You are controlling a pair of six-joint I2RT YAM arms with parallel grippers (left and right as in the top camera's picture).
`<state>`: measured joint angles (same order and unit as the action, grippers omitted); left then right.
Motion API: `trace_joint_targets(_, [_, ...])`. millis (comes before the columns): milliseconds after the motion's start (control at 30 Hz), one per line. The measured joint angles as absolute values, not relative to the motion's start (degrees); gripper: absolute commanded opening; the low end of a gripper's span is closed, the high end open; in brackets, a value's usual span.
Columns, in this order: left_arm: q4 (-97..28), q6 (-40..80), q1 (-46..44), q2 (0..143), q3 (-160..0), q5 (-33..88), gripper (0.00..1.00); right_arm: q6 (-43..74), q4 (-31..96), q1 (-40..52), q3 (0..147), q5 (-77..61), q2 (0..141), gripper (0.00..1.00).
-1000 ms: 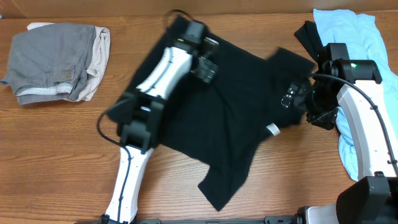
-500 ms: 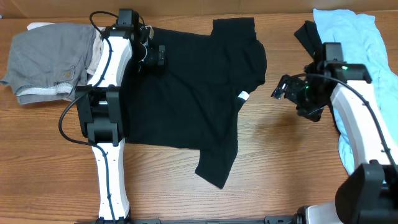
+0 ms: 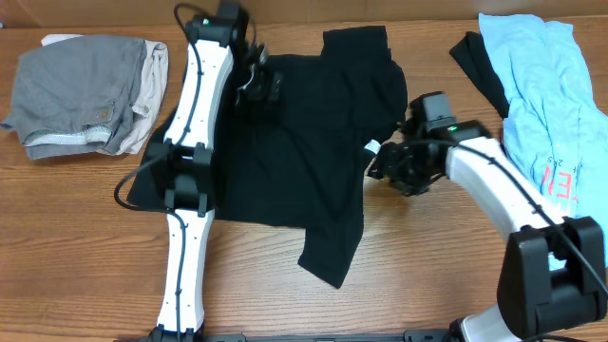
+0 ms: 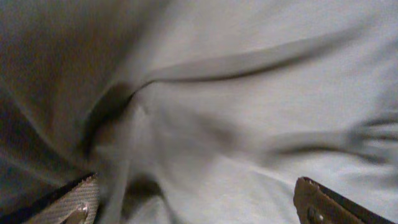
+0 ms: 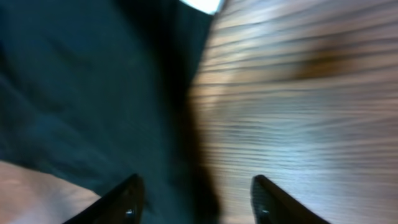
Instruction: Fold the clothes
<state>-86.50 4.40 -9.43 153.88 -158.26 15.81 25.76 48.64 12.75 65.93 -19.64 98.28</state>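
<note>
A black T-shirt (image 3: 285,142) lies spread across the middle of the table, one sleeve trailing toward the front edge. Its small white label (image 3: 372,147) shows at the right edge. My left gripper (image 3: 258,90) hangs over the shirt's upper left part. Up close its fingers stand wide apart over wrinkled cloth (image 4: 205,112), so the left gripper (image 4: 199,208) is open and holds nothing. My right gripper (image 3: 380,169) is low at the shirt's right edge, just below the label (image 5: 202,5). The right gripper (image 5: 198,202) is open, with the shirt's edge (image 5: 155,124) between its fingers.
A grey and beige pile (image 3: 81,90) sits at the back left. A light-blue tee with red print (image 3: 546,95) lies along the right side, a dark piece (image 3: 475,66) next to it. Bare wooden table (image 3: 446,266) shows at the front right.
The shirt stayed spread flat. My right gripper moved left and down to the shirt's right edge and its jaws narrowed. The left gripper shifted slightly left over the shirt.
</note>
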Motion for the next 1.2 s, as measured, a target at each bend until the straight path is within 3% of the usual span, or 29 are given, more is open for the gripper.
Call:
trace_joint_targets(200, [-93.10, 5.96, -10.22, 153.08, -177.84, 17.02, 1.00, 29.78, 44.99, 17.93, 64.25, -19.68, 99.61, 0.33])
trace_joint_targets(300, [-94.13, 6.11, -10.00, 151.26, -179.11, 17.17, 1.00, 31.31, 45.54, 18.59, 64.14, -19.75, 101.89, 0.27])
trace_joint_targets(467, [-95.72, 6.11, -10.00, 150.41, -179.19, 16.73, 1.00, 32.62, 45.30, 18.76, 63.72, -20.78, 103.70, 0.04])
trace_joint_targets(867, [-96.29, 6.09, -10.00, 150.41, -179.19, 16.03, 1.00, 36.69, 42.78, 29.95, 66.57, -23.51, 103.68, 0.04])
trace_joint_targets(900, [-96.33, 6.09, -10.00, 150.41, -179.19, 15.81, 1.00, 37.30, 41.95, 31.03, 67.51, -23.27, 103.68, 0.10])
trace_joint_targets(967, [-96.49, 6.09, -10.00, 150.41, -179.19, 15.59, 1.00, 38.52, 40.34, 33.01, 69.04, -22.41, 103.68, 0.56])
trace_joint_targets(1000, [-96.51, 6.09, -10.00, 150.41, -179.19, 15.38, 1.00, 38.85, 39.88, 33.76, 69.43, -22.06, 103.68, 0.66])
trace_joint_targets(1067, [-96.53, 6.07, -10.00, 150.41, -179.19, 15.18, 1.00, 39.24, 40.10, 34.63, 69.69, -21.50, 103.68, 0.72])
trace_joint_targets(1200, [-96.55, 6.07, -10.00, 150.41, -179.19, 14.90, 1.00, 39.31, 43.72, 33.21, 69.69, -21.04, 103.68, 0.74])
